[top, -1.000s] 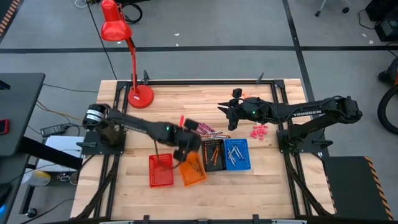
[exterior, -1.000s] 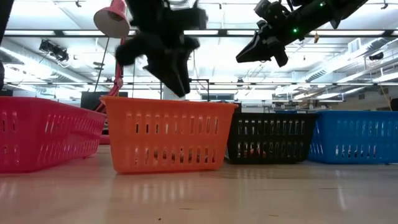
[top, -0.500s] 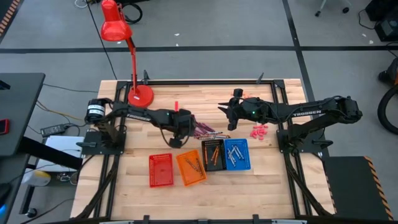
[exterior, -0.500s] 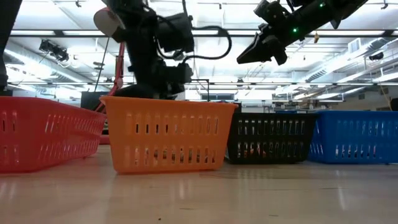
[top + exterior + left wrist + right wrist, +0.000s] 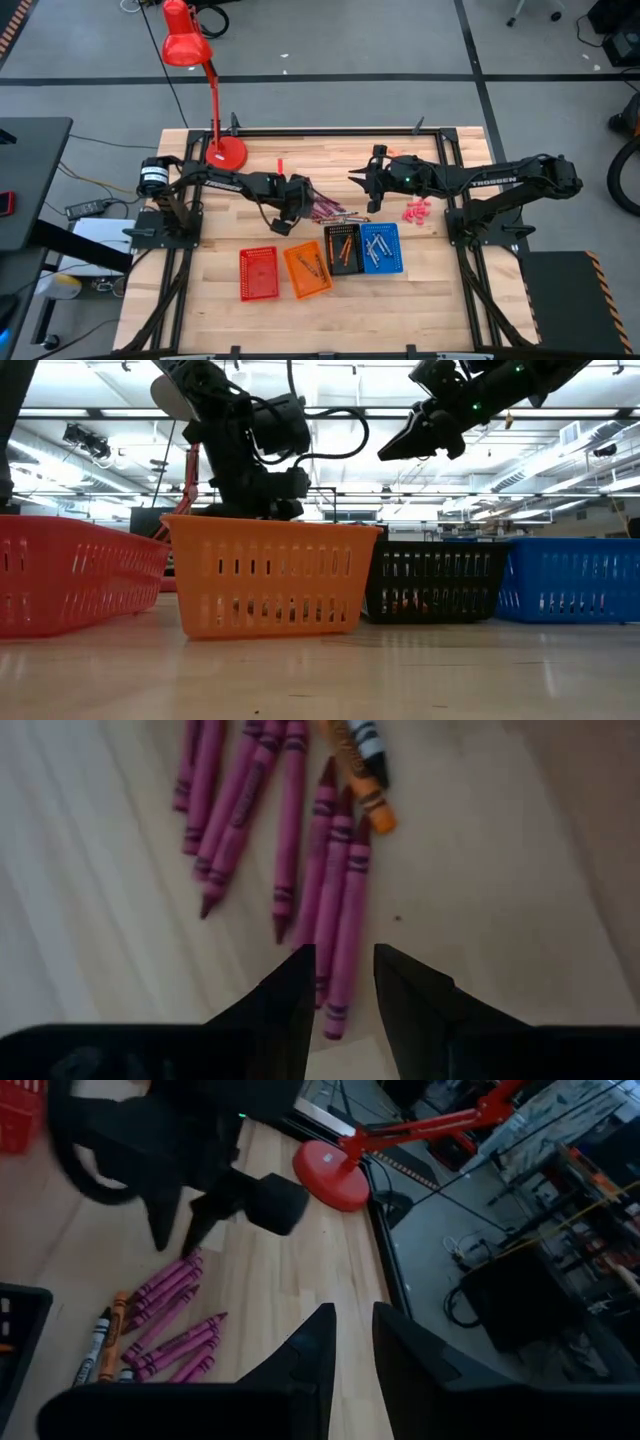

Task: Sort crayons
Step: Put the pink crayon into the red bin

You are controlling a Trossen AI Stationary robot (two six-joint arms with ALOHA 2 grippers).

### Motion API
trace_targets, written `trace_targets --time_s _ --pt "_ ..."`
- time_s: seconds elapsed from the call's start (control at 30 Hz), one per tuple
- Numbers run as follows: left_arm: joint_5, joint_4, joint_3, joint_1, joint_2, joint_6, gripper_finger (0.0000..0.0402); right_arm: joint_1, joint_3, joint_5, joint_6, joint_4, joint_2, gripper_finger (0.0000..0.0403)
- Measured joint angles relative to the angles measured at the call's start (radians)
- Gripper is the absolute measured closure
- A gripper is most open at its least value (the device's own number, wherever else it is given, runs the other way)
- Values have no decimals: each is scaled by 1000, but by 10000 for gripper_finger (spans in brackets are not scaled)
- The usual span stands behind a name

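Observation:
A pile of magenta crayons [image 5: 326,208] lies flat on the table beyond the baskets, with an orange crayon [image 5: 360,780] and a grey one [image 5: 368,738] at its edge. My left gripper [image 5: 303,198] is open just over the pile. In the left wrist view its fingers [image 5: 340,970] stand on either side of the near ends of two magenta crayons [image 5: 340,945]. I cannot tell whether they touch. My right gripper [image 5: 357,181] is open and empty, held high over the table beyond the pile. It also shows in the low view [image 5: 395,448].
Four small baskets stand in a row near the front: red [image 5: 259,273], orange [image 5: 307,270], black [image 5: 343,249] with orange crayons, blue [image 5: 381,247] with grey ones. Pink bits [image 5: 417,211] lie at the right. A red lamp's base [image 5: 226,153] stands at the far left.
My left gripper has gone from above the orange basket toward the table's far edge, to the crayon pile, and has come down low behind the baskets. My right gripper has kept still.

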Motion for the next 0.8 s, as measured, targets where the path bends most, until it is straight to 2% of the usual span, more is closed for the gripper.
trace_targets --time_s 0.13,0.33,0.8 --pt "50 16 0 0 0 28 285 -12 0 0 15 0 1 328" --pt "50 31 0 8 2 36 285 -32 0 -47 14 -1 3 328" --pt "58 39 0 11 50 14 285 -33 0 -53 16 -1 3 328"
